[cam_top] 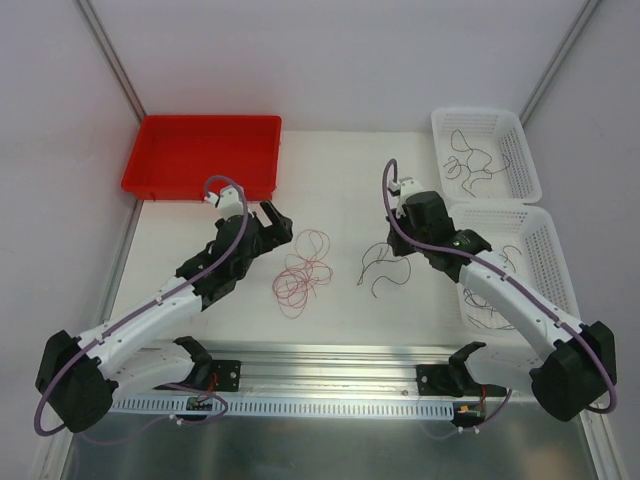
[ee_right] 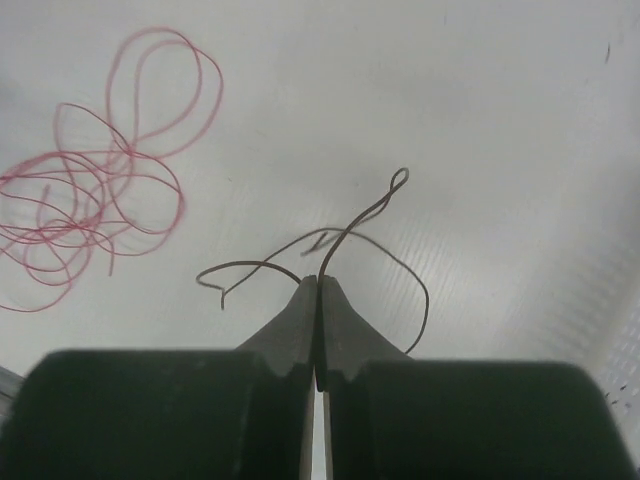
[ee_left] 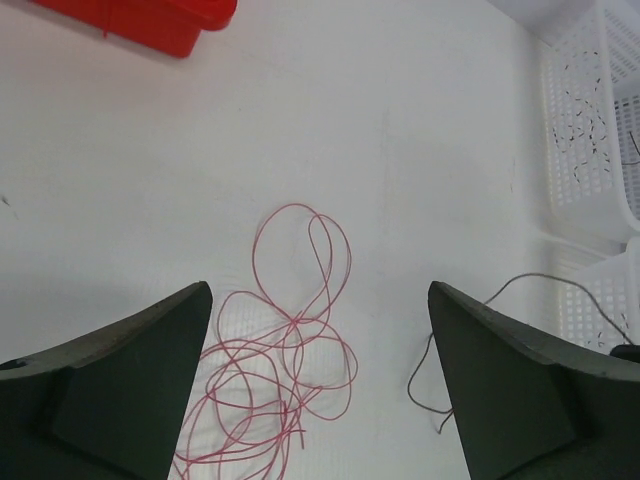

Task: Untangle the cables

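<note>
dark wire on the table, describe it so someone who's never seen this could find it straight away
On the white table, look in the middle, between the red tangle and the white baskets. The dark wire lies there, pinched at the tips of the shut right gripper. Unlike the bunched red loops, it is a loose grey-brown strand with few bends.

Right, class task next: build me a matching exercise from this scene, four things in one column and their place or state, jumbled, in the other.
Things
1. left tool
2. right tool
3. red tray
4. pink cables

Place or state
A. shut on the dark cable
B. far left corner
C. open
D. loose tangle in the middle

Pairs: 1-C, 2-A, 3-B, 4-D
</note>
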Tool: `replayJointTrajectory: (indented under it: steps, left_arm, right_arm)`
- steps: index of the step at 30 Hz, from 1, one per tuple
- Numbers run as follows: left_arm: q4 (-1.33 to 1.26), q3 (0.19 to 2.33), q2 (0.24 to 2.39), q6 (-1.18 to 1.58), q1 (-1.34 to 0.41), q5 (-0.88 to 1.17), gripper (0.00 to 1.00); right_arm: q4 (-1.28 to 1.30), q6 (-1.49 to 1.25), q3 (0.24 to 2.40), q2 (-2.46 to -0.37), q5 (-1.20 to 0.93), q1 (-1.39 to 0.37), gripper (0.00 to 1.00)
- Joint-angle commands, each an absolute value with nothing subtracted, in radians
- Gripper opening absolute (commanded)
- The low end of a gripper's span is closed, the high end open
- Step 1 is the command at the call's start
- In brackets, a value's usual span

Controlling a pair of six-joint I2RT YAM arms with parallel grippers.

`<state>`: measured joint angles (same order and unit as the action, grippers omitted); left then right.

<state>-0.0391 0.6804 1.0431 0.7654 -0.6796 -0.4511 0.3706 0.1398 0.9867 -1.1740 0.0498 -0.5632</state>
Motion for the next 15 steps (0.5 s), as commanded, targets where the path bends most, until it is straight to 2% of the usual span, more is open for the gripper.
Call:
replayJointTrajectory:
  steps: [1, 3, 6, 7, 9, 10, 12, 13, 15]
  left_arm:
    - [0.076, 0.729, 0.962, 0.632, -0.663, -0.469, 0.92]
    - [0.097, 0.736, 0.934, 0.603, -0.658, -0.465, 0.93]
    - [0.118, 0.753, 0.893, 0.556, -0.643, -0.443, 0.94]
    - [0.126, 0.768, 0.882, 0.543, -0.641, -0.430, 0.95]
    - [0.143, 0.796, 0.874, 0.499, -0.634, -0.416, 0.96]
    - [0.150, 0.805, 0.874, 0.483, -0.629, -0.402, 0.96]
    - [0.170, 0.827, 0.876, 0.433, -0.623, -0.388, 0.97]
    - [0.176, 0.848, 0.879, 0.416, -0.620, -0.382, 0.97]
    - [0.192, 0.877, 0.888, 0.364, -0.612, -0.367, 0.98]
  right_arm:
    - [0.291, 0.031, 0.909, -1.166, 0.123, -0.555, 0.01]
    - [0.311, -0.036, 0.876, -1.184, 0.135, -0.555, 0.02]
    - [0.339, -0.119, 0.821, -1.213, 0.193, -0.555, 0.13]
    - [0.348, -0.133, 0.805, -1.218, 0.225, -0.555, 0.24]
    - [0.359, -0.173, 0.779, -1.238, 0.273, -0.555, 0.35]
    - [0.371, -0.187, 0.778, -1.249, 0.290, -0.555, 0.43]
    - [0.396, -0.231, 0.781, -1.269, 0.330, -0.557, 0.53]
    - [0.414, -0.242, 0.784, -1.290, 0.357, -0.555, 0.62]
    - [0.437, -0.270, 0.796, -1.311, 0.385, -0.557, 0.70]
